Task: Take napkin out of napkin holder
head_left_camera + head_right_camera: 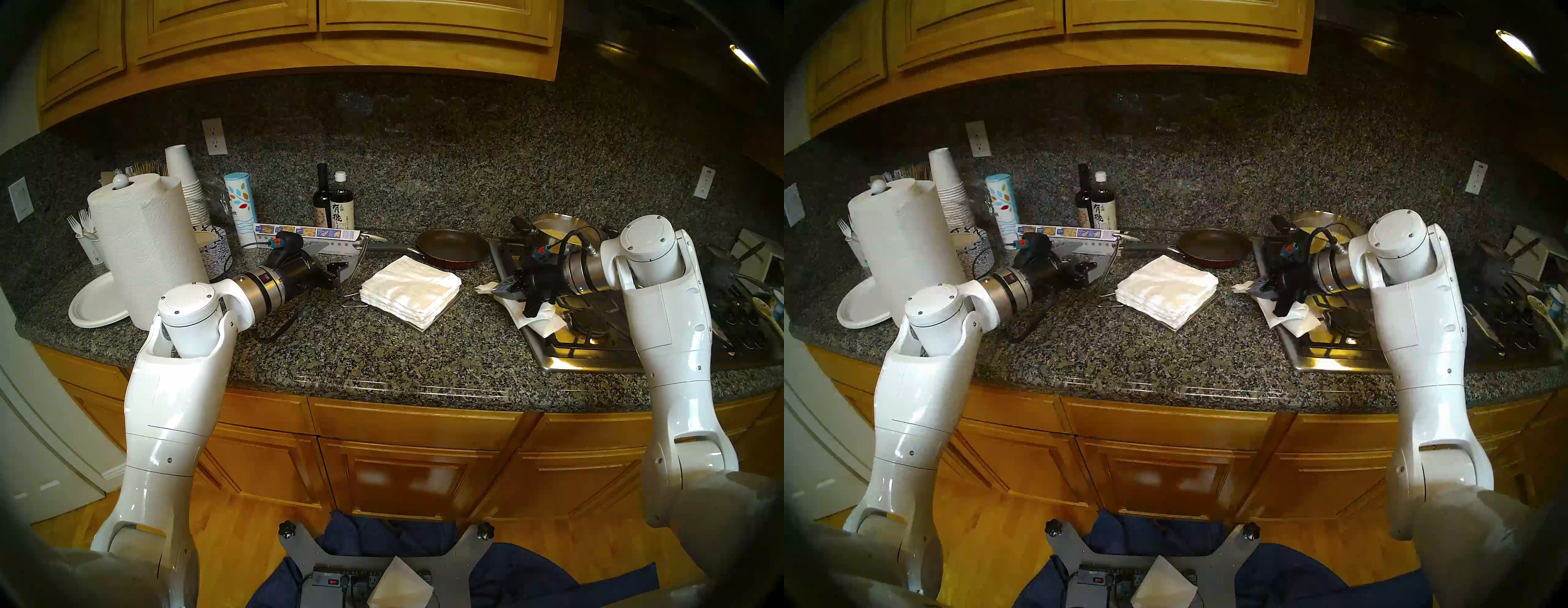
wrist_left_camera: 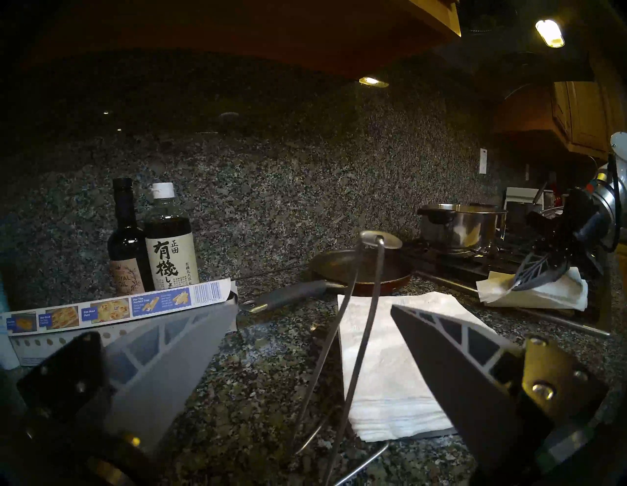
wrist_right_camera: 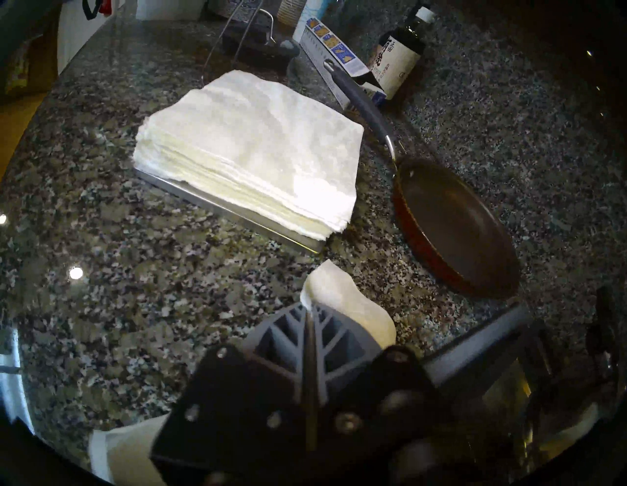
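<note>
The right hand (image 3: 310, 310) has its fingers pressed together, pinching the napkin (image 3: 349, 310), whose free corner pokes out past the fingertips toward the napkin stack (image 3: 251, 149). The left hand (image 2: 305, 339) is spread, the napkin holder (image 2: 364, 305) wire arm tilted up between its fingers. Beyond it stand a frying pan (image 2: 359, 268) and a bottle (image 2: 169, 244) labelled 有機. The tabletop (image 1: 382, 352) is speckled granite below wooden cabinets (image 1: 297, 29).
</note>
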`<control>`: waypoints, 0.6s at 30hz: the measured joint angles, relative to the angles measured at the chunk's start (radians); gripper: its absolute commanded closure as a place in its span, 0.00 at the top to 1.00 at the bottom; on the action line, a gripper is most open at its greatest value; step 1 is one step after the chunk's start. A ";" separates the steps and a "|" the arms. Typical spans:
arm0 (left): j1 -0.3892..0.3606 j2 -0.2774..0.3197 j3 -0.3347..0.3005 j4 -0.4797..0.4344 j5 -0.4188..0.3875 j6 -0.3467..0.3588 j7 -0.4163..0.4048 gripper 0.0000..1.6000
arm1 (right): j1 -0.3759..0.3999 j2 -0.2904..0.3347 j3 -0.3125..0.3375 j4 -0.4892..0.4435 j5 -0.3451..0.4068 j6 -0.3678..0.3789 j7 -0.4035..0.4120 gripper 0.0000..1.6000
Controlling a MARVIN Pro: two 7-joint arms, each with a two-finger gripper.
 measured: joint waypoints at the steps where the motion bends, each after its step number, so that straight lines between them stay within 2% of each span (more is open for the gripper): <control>1: 0.000 0.000 0.000 0.000 0.000 0.000 0.000 1.00 | 0.000 -0.001 0.003 0.000 0.002 0.001 0.001 0.43; 5: 0.001 0.000 0.000 0.000 0.000 0.000 0.001 1.00 | -0.001 0.000 0.020 -0.010 0.016 0.006 0.003 0.61; 6: 0.001 0.000 0.000 0.000 0.000 0.000 0.001 1.00 | -0.001 0.001 0.024 -0.013 0.019 0.007 0.003 0.69; 7: 0.001 0.001 0.000 0.000 0.000 0.000 0.001 1.00 | -0.001 0.003 0.029 -0.019 0.023 0.009 0.004 0.72; 11: 0.001 0.000 0.000 0.000 0.000 0.000 0.001 1.00 | 0.000 0.009 0.047 -0.043 0.033 0.013 0.005 0.75; 18: -0.001 0.000 0.001 -0.002 0.000 0.000 0.002 1.00 | 0.012 0.015 0.075 -0.077 0.052 0.015 0.006 0.71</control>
